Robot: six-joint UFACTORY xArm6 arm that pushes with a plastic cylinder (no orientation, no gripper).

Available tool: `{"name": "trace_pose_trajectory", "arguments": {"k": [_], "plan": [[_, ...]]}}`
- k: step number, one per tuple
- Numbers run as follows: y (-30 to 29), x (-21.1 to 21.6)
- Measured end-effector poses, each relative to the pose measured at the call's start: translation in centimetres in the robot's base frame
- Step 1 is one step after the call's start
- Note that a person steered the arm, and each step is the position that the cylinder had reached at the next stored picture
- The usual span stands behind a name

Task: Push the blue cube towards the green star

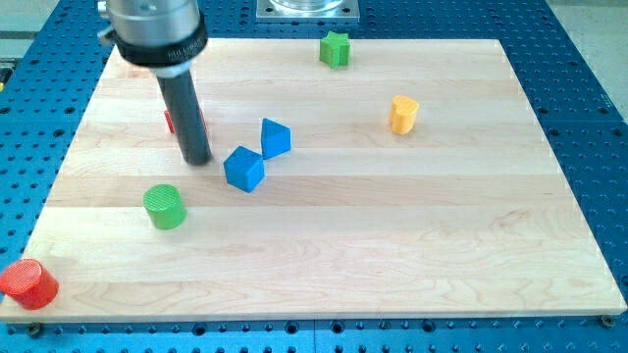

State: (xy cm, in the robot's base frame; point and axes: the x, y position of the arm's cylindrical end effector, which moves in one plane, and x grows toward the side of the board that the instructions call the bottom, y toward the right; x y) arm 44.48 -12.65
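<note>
Blue cube point(244, 169) sits left-centre of frame, well apart from green star point(335, 48) at top, so push barely begun; my tip point(197, 159) just left of cube, no hand fitted.

A pale wooden table point(392, 255) of lengthwise planks fills most of the view. Around it runs a blue metal base point(589, 118) drilled with a regular grid of holes. A grey metal plate point(307, 10) sits at the view's top. Light is even and soft.
</note>
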Motion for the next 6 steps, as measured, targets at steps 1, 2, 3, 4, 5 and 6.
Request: {"name": "trace_pose_trajectory", "arguments": {"k": [1,2,3,4,5,6], "plan": [[6.5,-0.8],[9.1,-4.3],[9.1,-7.6],[9.9,-10.4],[18.5,-11.3],[15.5,-11.1]]}}
